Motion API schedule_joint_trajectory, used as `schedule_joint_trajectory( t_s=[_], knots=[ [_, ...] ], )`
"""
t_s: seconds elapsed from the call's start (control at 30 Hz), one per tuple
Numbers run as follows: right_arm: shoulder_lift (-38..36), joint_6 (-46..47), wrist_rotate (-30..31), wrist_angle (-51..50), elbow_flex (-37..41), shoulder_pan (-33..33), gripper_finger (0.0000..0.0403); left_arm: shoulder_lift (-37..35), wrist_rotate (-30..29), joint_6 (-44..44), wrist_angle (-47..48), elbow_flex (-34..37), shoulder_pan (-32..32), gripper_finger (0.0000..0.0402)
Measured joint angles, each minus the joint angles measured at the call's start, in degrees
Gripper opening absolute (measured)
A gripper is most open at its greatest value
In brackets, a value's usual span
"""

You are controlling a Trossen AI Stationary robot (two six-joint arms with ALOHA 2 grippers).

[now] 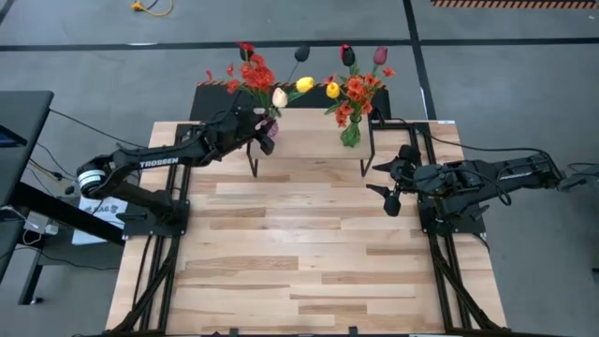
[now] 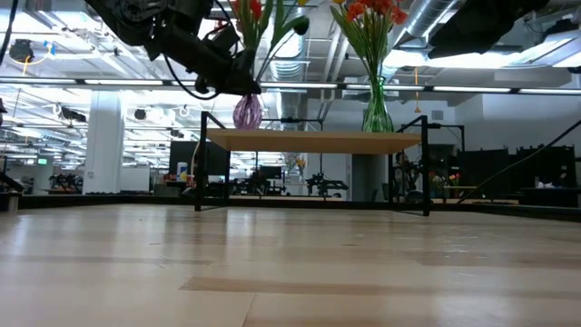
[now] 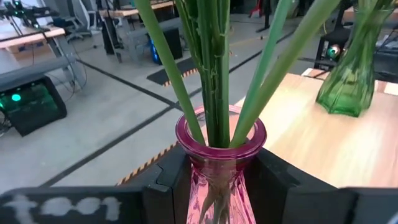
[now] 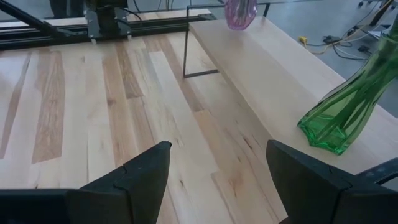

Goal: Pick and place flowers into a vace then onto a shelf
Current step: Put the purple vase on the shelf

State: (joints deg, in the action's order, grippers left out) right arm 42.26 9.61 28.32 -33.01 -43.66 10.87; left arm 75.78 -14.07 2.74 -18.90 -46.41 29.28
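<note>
Plank tabletop (image 1: pixel 299 253) under ducted workshop ceiling — left pincer (image 3: pixel 217 186) clamps pink vase (image 3: pixel 221 149), right pincer (image 4: pixel 214 180) apart.

Two vases (image 2: pixel 247 111) (with flowers (image 1: pixel 255 75)) on shelf (image 2: pixel 309 141)

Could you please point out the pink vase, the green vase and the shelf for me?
pink vase (image 3: pixel 221 134): left wrist view, on its rim.
green vase (image 4: pixel 339 121): right wrist view, on its ribbed body.
shelf (image 2: pixel 313 142): low view, on the board's front edge.
</note>
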Motion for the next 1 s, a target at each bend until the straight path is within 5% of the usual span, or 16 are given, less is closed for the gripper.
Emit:
schedule_joint_trajectory(
  t_s=[1.0],
  knots=[
    [0.00, 0.55, -1.24, 0.00, 0.01, 0.02, 0.0260, 0.20, 0.38, -0.24, -4.87, 4.35, 0.96, 0.0116]
  ],
)
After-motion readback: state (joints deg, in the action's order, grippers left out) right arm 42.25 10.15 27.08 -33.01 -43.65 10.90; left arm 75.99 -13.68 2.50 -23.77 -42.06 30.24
